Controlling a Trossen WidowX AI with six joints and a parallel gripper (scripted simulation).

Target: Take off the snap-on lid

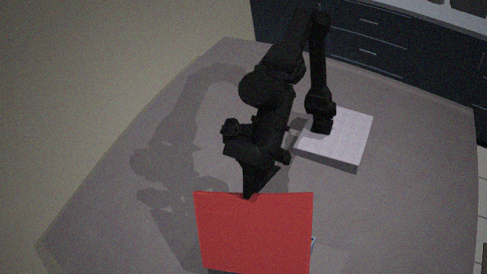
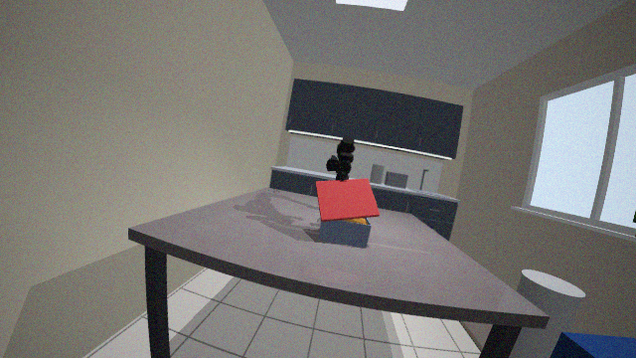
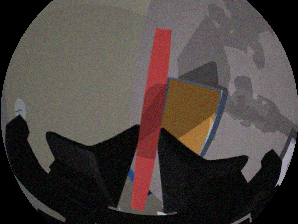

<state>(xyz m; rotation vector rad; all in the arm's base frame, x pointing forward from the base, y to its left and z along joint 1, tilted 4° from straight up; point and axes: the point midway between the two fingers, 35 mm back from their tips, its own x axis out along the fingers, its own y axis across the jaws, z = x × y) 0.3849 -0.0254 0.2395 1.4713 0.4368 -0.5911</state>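
1. Red lid (image 1: 255,232) (image 2: 347,200) (image 3: 156,95) is gripped at one edge by the hand (image 1: 248,195) (image 2: 342,178) (image 3: 149,131); held tilted, off its seat, above the blue-grey box (image 1: 313,245) (image 2: 344,234) (image 3: 214,125). Box stands on the table (image 1: 399,160) (image 2: 238,234) (image 3: 250,82), orange inside showing.

2. Pivot in the grip: lid is pinched at one edge only, so its weight acts far from the fingers. Droop or twist could follow, steeper tilt with it.

3. Box dragged: low edge of the lid looks close to the box rim in the exterior view; contact can't be confirmed from there. If the lid is moved sideways too low, the box could be caught and shoved. More lift should be given first.

4. Slab struck: a pale slab (image 1: 338,137) lies on the table near the arm. It could be clipped if the lid is swung to that side.

5. Wrong face down: if the wrist is over-rotated, the lid could be landed on its top face or left standing on edge.

6. Dropped lid: if the fingers are opened before the lid is level and low, a slap, bounce or flip could result.
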